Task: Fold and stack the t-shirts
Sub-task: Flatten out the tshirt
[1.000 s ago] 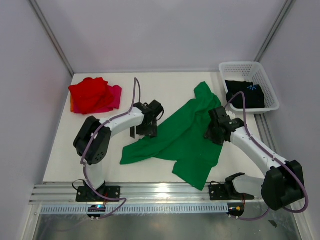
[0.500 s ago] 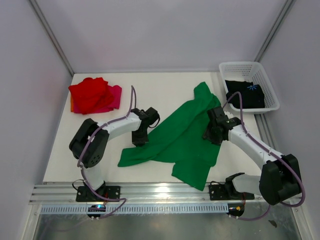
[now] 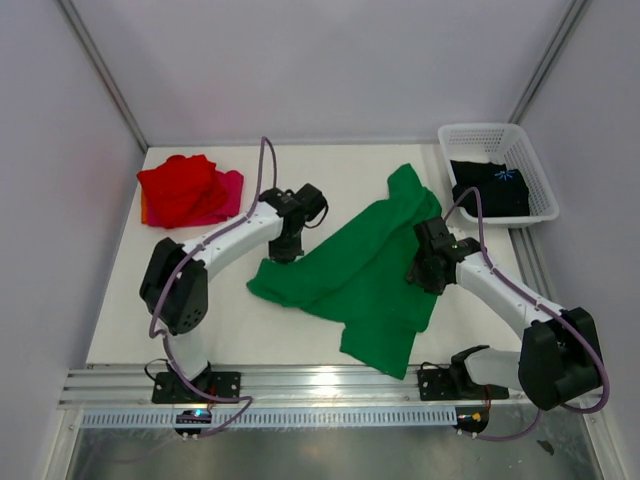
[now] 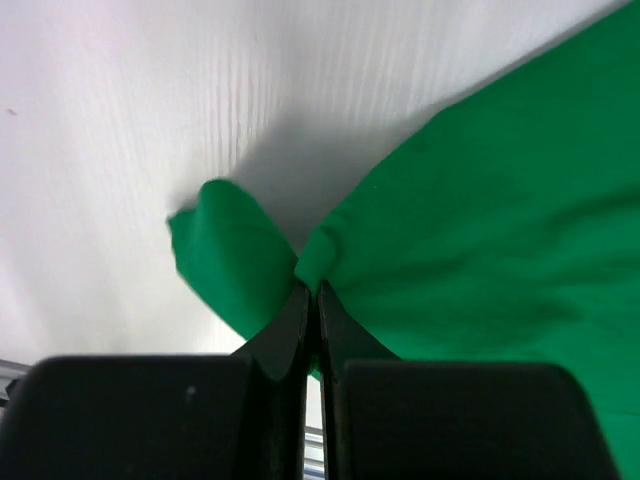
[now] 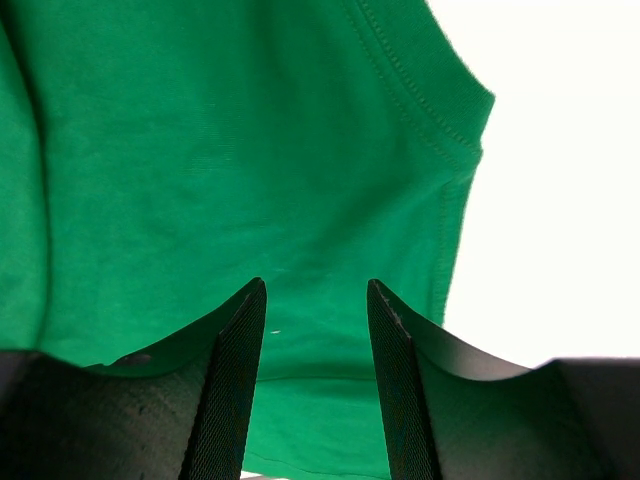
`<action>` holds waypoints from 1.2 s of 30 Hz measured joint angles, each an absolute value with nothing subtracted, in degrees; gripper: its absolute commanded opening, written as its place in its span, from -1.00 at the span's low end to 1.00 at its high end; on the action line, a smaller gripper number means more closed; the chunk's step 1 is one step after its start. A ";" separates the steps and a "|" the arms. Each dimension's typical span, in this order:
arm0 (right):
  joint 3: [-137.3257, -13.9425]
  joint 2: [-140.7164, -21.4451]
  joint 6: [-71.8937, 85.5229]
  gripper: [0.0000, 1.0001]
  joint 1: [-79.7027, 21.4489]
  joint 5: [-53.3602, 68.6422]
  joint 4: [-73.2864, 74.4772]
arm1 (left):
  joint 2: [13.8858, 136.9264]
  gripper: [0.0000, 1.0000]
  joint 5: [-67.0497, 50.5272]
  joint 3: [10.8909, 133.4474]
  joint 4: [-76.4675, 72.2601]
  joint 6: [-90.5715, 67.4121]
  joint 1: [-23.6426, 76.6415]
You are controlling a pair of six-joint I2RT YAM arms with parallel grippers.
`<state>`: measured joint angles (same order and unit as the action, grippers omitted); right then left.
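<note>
Four t-shirts are counted with certainty: one green t-shirt (image 3: 360,270), one red t-shirt (image 3: 180,187), one magenta-pink t-shirt (image 3: 233,188) and one black t-shirt (image 3: 490,188); an orange sliver (image 3: 145,208) is seen at the red one's left edge, and a fifth garment may be hinted at, though this cannot be settled from overhead; one white basket (image 3: 543,190) is counted; one tabletop (image 3: 330,180); two arms, a left arm (image 3: 225,245) and a right arm (image 3: 505,295); two grippers, a left gripper (image 4: 308,292) and a right gripper (image 5: 315,295), each with two fingers.

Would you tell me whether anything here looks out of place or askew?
The green t-shirt lies rumpled and diagonal across the table, one edge bunched in the left hand; nothing looks spilled or damaged.
</note>
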<state>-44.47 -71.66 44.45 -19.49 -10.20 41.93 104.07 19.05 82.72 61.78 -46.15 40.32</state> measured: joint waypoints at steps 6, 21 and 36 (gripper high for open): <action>-43.94 -71.64 43.72 0.00 -19.46 -10.33 41.50 | 104.18 -1.00 24.58 97.80 69.71 -45.17 40.32; -43.16 -73.47 42.52 0.00 -19.44 -10.15 39.77 | 112.68 -0.95 31.90 95.46 75.55 -44.29 40.32; -46.15 -78.78 40.47 0.00 -19.40 -10.35 39.33 | 120.05 -1.00 4.51 92.86 73.58 -39.83 49.39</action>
